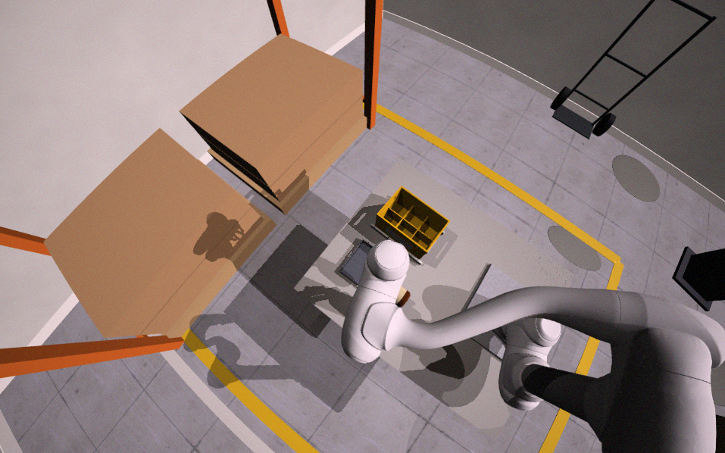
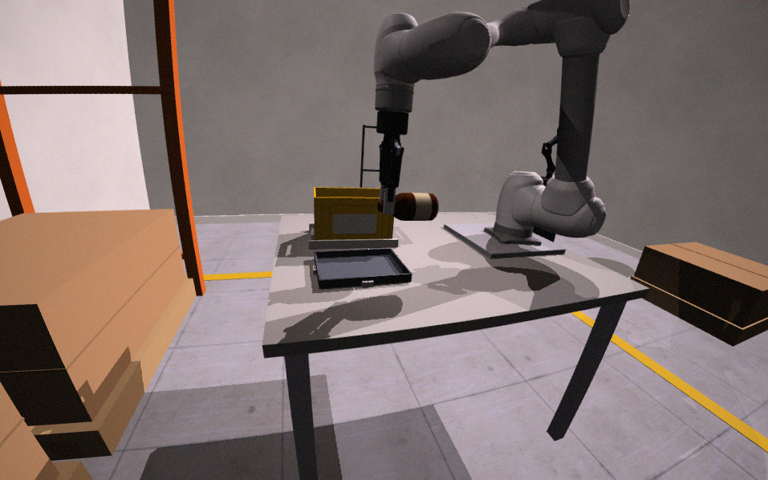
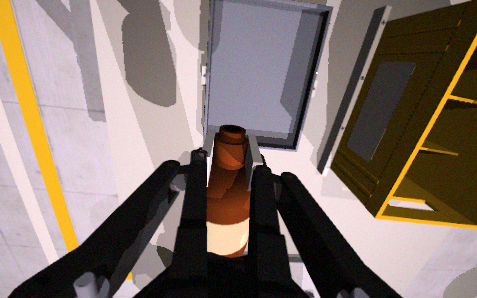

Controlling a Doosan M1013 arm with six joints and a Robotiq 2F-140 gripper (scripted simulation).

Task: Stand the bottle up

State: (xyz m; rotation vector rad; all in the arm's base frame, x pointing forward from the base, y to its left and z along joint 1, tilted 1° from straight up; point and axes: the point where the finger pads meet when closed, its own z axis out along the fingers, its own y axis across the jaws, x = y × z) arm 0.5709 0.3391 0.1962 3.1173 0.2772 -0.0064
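Note:
My gripper (image 2: 387, 202) (image 3: 230, 143) is shut on the neck of a brown bottle (image 2: 415, 205) (image 3: 228, 200) with a cream label. The bottle lies level in the fingers, well above the table, at about the height of the crate's rim. A sliver of it shows beside the arm in the top view (image 1: 404, 296), where the fingers are hidden. The dark tray (image 2: 358, 266) (image 3: 261, 65) (image 1: 354, 262) lies empty in front of the yellow crate (image 2: 351, 221) (image 3: 419, 130) (image 1: 411, 220). The bottle hangs to the right of the tray, its mouth pointing toward the tray's edge.
The table (image 2: 434, 310) (image 1: 495, 242) also carries the arm's base plate (image 2: 503, 246). Large cardboard boxes (image 2: 46, 268) (image 1: 145, 236) and orange rack posts (image 2: 177, 148) stand to the left. Another box (image 2: 714, 289) lies to the right of the table.

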